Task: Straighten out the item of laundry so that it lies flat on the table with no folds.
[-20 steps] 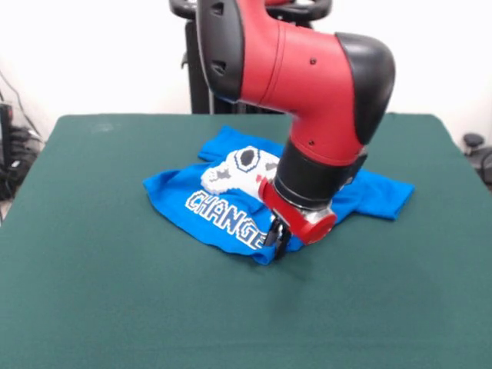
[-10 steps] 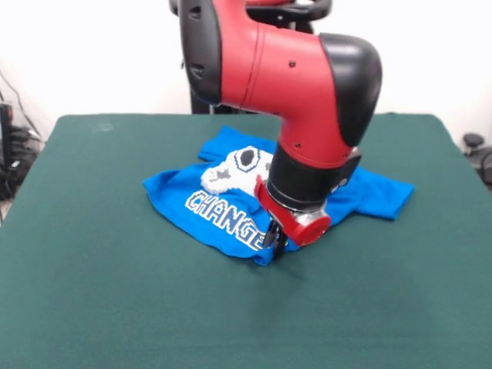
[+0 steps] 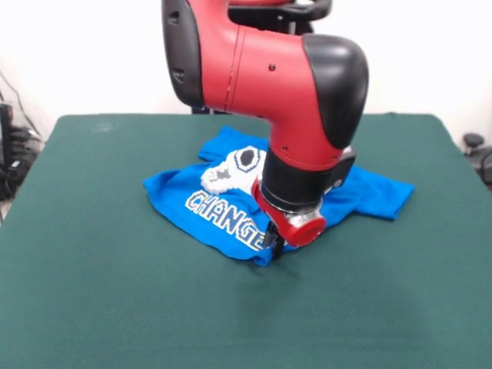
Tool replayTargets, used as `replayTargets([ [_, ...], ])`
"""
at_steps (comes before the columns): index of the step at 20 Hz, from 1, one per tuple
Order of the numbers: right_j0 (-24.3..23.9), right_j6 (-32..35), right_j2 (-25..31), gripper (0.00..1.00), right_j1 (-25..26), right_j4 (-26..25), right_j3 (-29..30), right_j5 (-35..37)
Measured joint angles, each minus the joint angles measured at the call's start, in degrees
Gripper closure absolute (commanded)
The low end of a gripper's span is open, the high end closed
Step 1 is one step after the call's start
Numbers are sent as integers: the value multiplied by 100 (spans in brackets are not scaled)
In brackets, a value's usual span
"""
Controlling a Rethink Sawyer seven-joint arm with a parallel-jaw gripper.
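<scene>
The item of laundry (image 3: 223, 207), a bright blue T-shirt with a white controller print and "CHANGE" lettering, lies crumpled and folded near the middle of the dark green table (image 3: 115, 292). One sleeve (image 3: 380, 192) stretches out to the right. The red and black arm comes down over the shirt's middle and hides part of it. My gripper (image 3: 274, 246) is low at the shirt's near corner, touching or just above the cloth. Its black tip is small and partly hidden under the red wrist.
Bare green table surrounds the shirt on all sides. Dark cables and equipment sit off the table's left edge (image 3: 11, 154), and a dark object stands beyond the right edge (image 3: 477, 150).
The arm has swung a little to the left, and the gripper turned slightly but stayed at the shirt's near corner. The shirt has kept its shape and place.
</scene>
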Motion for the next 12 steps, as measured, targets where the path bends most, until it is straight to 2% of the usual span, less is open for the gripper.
replayTargets([
  [12,-47,0,75,100,-315,-4,90,316],
])
